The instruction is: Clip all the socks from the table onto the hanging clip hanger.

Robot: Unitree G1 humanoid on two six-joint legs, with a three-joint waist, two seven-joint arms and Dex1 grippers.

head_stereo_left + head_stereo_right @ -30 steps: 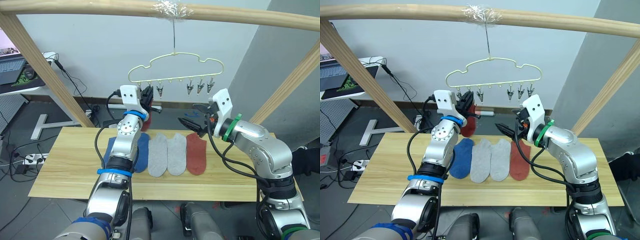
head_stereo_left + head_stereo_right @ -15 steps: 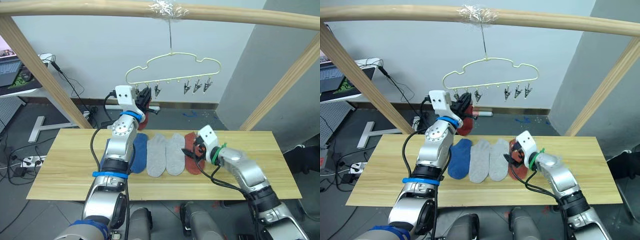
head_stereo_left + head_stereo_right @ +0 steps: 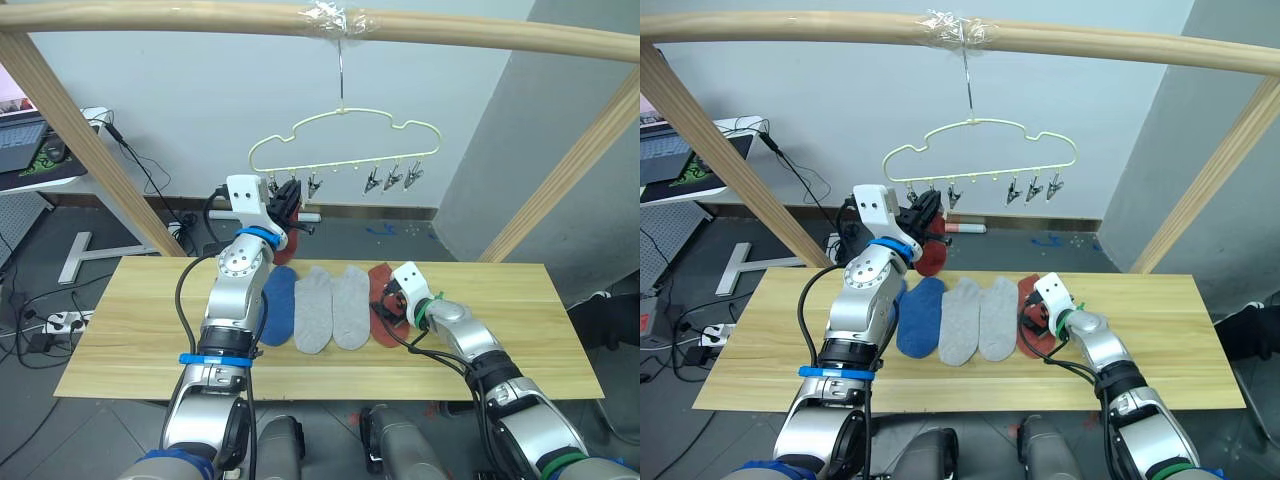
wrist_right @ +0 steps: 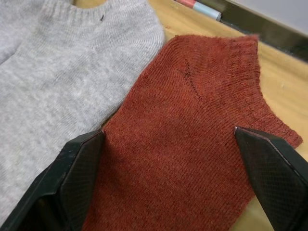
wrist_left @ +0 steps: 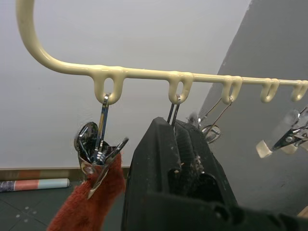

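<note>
Reaching down, the right gripper (image 4: 168, 187) spreads wide over the red sock (image 4: 192, 125) on the table (image 3: 130, 330). The left gripper (image 5: 180, 159) pinches a clip (image 5: 172, 111) on the clip hanger (image 3: 340, 140).

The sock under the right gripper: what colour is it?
Rust red; the sock shows best in the right wrist view, between the open right gripper fingers.

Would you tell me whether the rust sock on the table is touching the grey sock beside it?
Touching: in the right wrist view, the rust sock meets the grey sock's edge with no table between them.
</note>
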